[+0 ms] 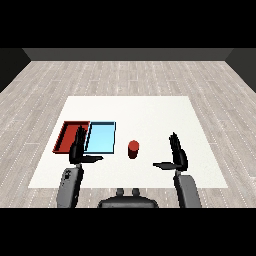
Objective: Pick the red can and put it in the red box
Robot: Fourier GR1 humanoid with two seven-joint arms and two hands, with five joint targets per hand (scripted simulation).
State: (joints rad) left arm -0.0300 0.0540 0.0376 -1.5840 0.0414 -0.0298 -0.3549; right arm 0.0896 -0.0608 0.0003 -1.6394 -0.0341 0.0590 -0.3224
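The red can stands upright on the white table, just right of the light blue tray. The red tray lies at the left, side by side with the blue one. My right hand is open, fingers straight up and thumb pointing left, a short way right of the can and apart from it. My left hand is open too, fingers straight, standing in front of the seam between the two trays and covering part of the red tray's near right corner.
Grey wooden floor surrounds the table. The table's near edge runs beneath both forearms. Bare white surface stretches behind and to the right of the can.
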